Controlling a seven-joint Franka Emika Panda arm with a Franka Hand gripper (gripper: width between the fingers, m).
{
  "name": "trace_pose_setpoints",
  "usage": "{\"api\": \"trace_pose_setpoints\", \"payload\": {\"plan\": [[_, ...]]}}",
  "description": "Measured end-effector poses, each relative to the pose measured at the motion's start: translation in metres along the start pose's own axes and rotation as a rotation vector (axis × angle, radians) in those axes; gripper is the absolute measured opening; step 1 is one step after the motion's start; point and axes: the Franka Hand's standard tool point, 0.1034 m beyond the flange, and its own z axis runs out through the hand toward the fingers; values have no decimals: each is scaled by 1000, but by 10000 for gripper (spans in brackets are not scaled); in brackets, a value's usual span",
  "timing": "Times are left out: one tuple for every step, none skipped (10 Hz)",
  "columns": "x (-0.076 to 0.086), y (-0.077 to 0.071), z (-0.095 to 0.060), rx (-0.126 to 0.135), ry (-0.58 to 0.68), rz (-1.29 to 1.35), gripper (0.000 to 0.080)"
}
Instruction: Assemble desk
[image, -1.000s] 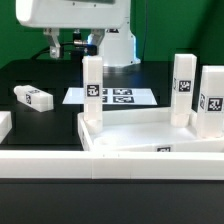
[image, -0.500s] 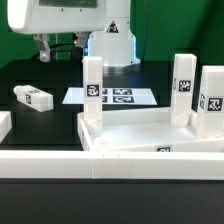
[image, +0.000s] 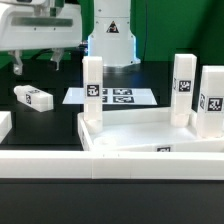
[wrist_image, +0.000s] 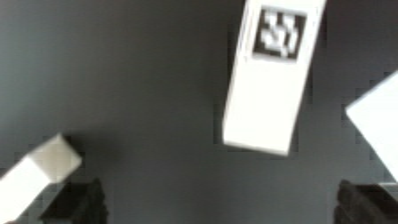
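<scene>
The white rimmed tabletop (image: 135, 136) lies at the front of the exterior view. Three white tagged legs stand upright on it: one at its left corner (image: 92, 88) and two at its right (image: 183, 88) (image: 211, 100). A fourth leg (image: 33, 97) lies loose on the black table at the left. My gripper (image: 38, 64) hangs open and empty above and just in front of that loose leg. In the wrist view the loose leg (wrist_image: 276, 80) lies ahead of my open gripper (wrist_image: 222, 205), with its tag at the far end. Both dark fingertips (wrist_image: 80, 200) are apart from it.
The marker board (image: 112, 97) lies flat behind the tabletop. A long white rail (image: 110, 166) runs across the front. Another white part (image: 4, 124) sits at the left edge. White parts (wrist_image: 36, 168) (wrist_image: 377, 115) show at the wrist view's edges.
The arm has swung toward the exterior view's left, from behind the marker board to above the loose leg. The parts have not moved.
</scene>
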Motion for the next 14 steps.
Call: {"api": "trace_pose_setpoints", "payload": {"plan": [[4, 1, 0, 2, 0, -7, 648], [5, 1, 0, 1, 1, -8, 648], [4, 0, 0, 2, 0, -7, 648], [4, 0, 0, 2, 0, -7, 648], [3, 1, 3, 0, -5, 4, 648], [0, 0, 10, -1, -20, 18, 648], [-1, -1, 18, -7, -33, 20, 648], [0, -3, 23, 0, -42, 14, 648], [1, -3, 24, 1, -45, 15, 648], [7, -5, 23, 12, -50, 33, 648], [8, -5, 23, 10, -50, 30, 648], [9, -6, 25, 15, -57, 55, 648], [18, -13, 28, 38, -103, 73, 648], [26, -15, 31, 41, -129, 66, 648]]}}
